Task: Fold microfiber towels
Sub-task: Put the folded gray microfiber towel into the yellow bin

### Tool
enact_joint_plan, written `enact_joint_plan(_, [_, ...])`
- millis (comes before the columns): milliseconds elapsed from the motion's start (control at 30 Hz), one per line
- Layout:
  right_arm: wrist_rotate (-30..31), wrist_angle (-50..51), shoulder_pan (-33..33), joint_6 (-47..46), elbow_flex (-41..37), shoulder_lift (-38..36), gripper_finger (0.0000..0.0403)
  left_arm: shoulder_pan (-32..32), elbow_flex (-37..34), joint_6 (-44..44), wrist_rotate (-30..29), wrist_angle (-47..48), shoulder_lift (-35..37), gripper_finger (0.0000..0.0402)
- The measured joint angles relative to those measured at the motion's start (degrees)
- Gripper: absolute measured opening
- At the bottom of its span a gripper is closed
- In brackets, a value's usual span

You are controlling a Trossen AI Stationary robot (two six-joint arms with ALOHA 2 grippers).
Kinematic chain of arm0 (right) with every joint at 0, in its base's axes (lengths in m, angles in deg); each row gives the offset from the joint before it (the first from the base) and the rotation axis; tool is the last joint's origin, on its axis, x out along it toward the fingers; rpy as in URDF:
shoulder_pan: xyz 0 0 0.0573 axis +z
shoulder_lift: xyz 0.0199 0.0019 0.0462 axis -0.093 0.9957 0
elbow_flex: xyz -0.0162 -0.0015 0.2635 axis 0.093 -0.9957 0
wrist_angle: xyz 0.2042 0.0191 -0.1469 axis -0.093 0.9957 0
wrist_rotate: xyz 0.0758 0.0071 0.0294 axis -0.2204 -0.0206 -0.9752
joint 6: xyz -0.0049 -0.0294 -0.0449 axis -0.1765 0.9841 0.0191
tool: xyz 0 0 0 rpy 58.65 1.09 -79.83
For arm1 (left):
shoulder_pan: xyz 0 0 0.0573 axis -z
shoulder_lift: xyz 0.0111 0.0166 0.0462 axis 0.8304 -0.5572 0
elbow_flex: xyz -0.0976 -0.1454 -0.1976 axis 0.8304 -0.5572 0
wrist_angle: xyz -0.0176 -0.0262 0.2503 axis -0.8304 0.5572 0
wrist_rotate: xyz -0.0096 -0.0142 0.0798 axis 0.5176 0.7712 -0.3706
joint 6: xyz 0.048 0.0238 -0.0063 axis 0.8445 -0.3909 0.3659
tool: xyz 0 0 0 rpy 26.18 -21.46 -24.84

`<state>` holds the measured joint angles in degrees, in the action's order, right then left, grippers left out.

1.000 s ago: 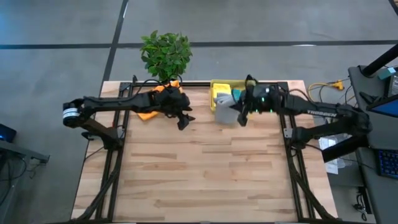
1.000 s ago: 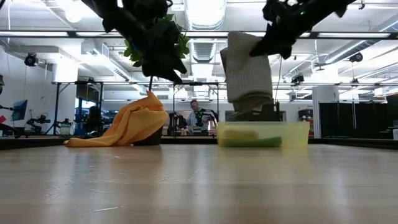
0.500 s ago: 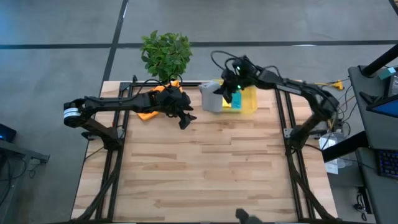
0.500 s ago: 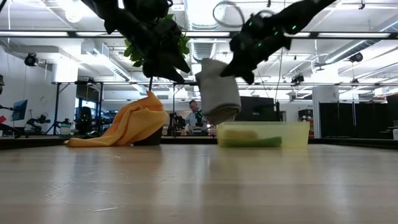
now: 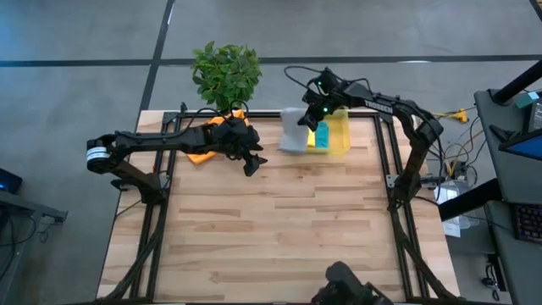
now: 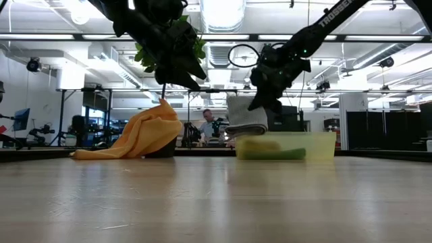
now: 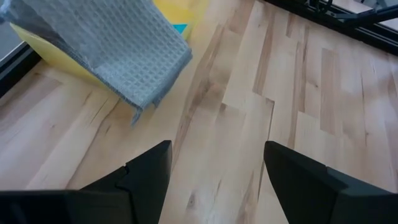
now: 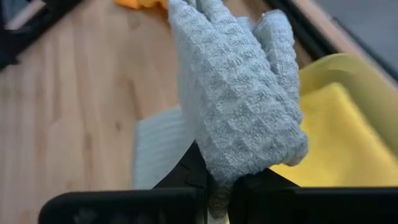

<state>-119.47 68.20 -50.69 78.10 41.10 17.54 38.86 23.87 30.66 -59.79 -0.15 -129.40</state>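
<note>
Now we have the right gripper [image 5: 315, 113] above the far edge of the table, its fingers pinched on the light grey towel [image 5: 293, 131], which hangs beside the translucent yellow bin [image 5: 341, 142] and droops toward the wooden tabletop [image 5: 279, 229]. A second ago we held this cloth high over the bin; since then we have swung it toward the middle of the far edge and lowered it, so in the low view its hem [image 6: 246, 128] sits about level with the bin's rim. We judge that this towel is out of the bin and about to be laid flat for folding, with no fold made yet.

Our left gripper [image 5: 251, 163] has not moved over that second; it hovers well above the table near the orange towel [image 5: 200, 154], which lies heaped beside the potted plant [image 5: 225, 74]. Its fingers stand moderately apart with nothing between them, as the left wrist view shows. The yellow towel [image 8: 329, 143] and teal towel [image 5: 321, 137] are still in the bin.

White lettering runs along the right arm in the high view, but we cannot read it with certainty
</note>
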Motion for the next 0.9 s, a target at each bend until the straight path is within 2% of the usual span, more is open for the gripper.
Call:
enact_joint_plan(400, [8.9,2.0,-1.5,7.0,-0.5,0.0,0.0014,0.0,0.0,0.1,0.8,0.0,0.0,0.0242])
enact_joint_plan(900, [15.9,2.5,-1.8,14.4,0.0,4.1,0.0014,0.0,-0.2,-0.1,2.9,-0.4,0.0,0.0242])
